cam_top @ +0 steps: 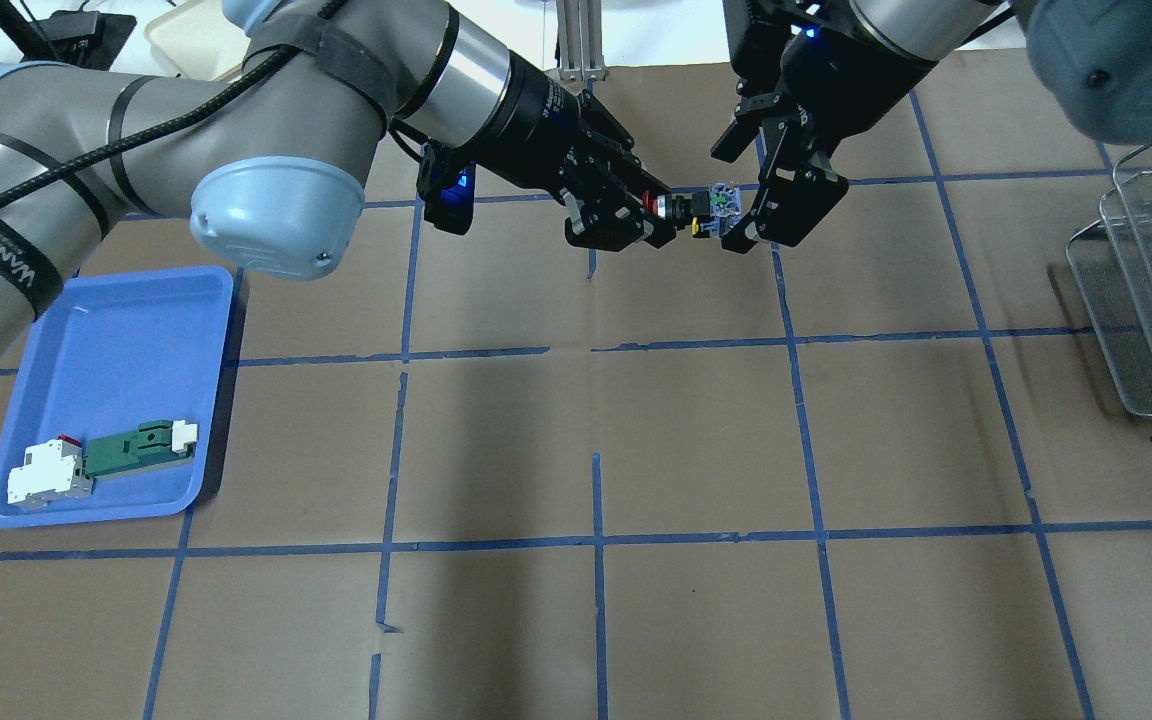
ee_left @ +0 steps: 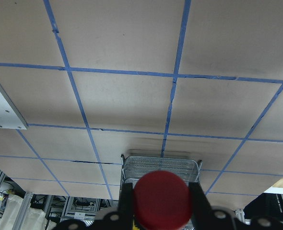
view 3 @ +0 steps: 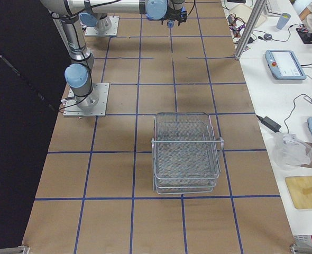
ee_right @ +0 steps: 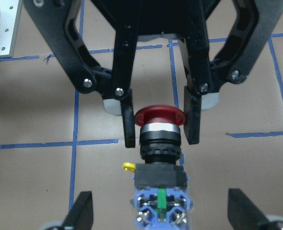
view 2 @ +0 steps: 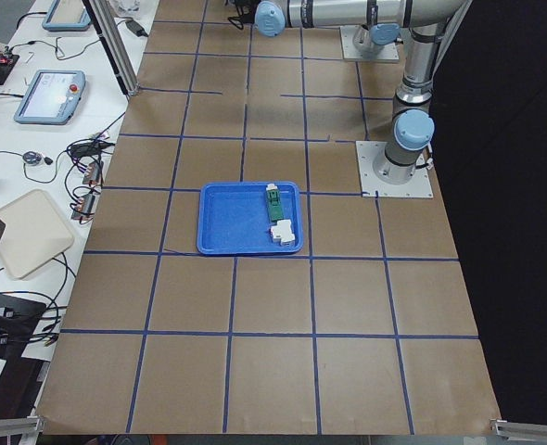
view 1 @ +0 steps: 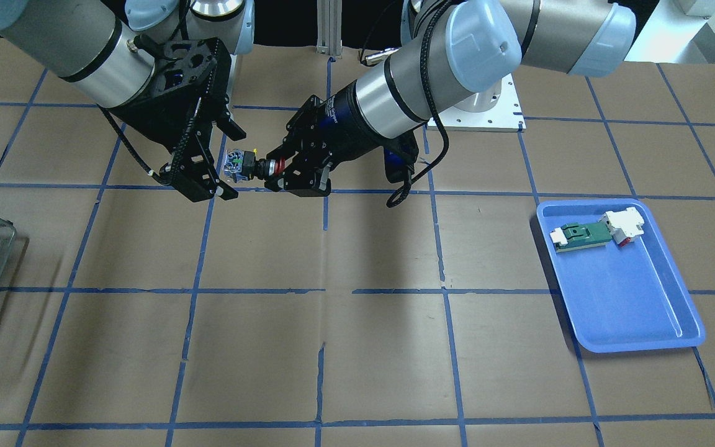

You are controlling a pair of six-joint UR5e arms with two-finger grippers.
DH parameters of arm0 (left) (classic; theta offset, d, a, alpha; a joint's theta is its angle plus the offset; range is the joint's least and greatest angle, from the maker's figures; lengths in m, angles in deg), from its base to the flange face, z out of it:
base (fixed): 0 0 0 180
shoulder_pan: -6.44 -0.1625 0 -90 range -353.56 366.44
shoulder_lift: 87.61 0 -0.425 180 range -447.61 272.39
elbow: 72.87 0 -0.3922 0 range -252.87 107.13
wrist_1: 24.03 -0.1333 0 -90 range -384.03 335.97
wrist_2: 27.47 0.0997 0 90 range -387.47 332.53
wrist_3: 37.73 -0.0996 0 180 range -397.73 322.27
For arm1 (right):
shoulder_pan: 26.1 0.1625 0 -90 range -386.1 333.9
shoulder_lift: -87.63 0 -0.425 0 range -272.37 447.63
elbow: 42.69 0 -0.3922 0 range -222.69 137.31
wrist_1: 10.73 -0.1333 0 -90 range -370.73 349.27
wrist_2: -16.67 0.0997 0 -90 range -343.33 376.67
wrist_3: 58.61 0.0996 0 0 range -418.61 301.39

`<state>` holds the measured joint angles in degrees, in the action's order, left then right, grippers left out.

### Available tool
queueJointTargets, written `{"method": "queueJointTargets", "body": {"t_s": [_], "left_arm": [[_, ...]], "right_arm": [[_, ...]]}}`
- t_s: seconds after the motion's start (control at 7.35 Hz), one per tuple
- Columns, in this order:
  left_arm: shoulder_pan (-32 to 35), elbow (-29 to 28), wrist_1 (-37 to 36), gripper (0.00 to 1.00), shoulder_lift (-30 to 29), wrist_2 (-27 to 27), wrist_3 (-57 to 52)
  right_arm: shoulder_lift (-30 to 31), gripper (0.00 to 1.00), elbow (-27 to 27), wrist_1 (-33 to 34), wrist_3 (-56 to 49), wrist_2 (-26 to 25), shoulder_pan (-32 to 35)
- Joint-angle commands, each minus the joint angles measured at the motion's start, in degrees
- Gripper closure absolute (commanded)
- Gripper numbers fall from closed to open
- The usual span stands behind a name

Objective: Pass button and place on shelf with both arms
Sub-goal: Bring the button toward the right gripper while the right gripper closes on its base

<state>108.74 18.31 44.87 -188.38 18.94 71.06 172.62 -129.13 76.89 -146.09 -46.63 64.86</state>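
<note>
Here the button (view 1: 244,166) hangs in mid-air over the brown paper table cover (view 1: 357,347) with its blue tape grid, lying horizontal between the two grippers and well apart from the shelf (view 3: 186,153). The left gripper (ee_right: 159,125) is clamped on it: its two flat black fingers (ee_right: 128,122) press on either side of the glossy red mushroom cap and the silver collar beneath. From there the black cylindrical body runs to a squarish blue-white block with a green strip and small metal screws, and a tiny yellow tab sticks out at the side. The right gripper (ee_right: 161,213) is spread wide, its black fingers on either side of that block without touching it. The shelf is a silver wire-mesh rack of stacked rectangular baskets with rounded corners, standing on the table toward the robot's right. Toward its left sits a smooth blue plastic tray (cam_top: 116,330) holding a flat green-and-white part (cam_top: 141,447) and, touching it, a white block with a red bit (cam_top: 44,480).
</note>
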Motion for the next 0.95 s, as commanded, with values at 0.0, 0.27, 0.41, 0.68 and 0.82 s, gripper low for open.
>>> {"method": "queueJointTargets", "body": {"t_s": [0.0,0.27,0.41,0.68,0.82], "left_arm": [[0.0,0.2,0.0,1.0,0.3,0.0,0.1],[-0.1,0.2,0.0,1.0,0.3,0.0,0.0],[-0.1,0.2,0.0,1.0,0.4,0.0,0.1],[0.0,0.1,0.0,1.0,0.4,0.0,0.1],[-0.1,0.0,0.0,1.0,0.4,-0.1,0.1]], "right_arm": [[-0.1,0.09,0.0,-0.1,-0.1,0.1,0.1],[0.2,0.4,0.0,0.1,-0.1,0.1,0.1],[0.3,0.54,0.0,0.1,-0.2,0.2,0.1],[0.3,0.95,0.0,0.7,-1.1,0.0,0.1],[0.4,1.0,0.1,0.7,-1.1,0.0,0.1]]}}
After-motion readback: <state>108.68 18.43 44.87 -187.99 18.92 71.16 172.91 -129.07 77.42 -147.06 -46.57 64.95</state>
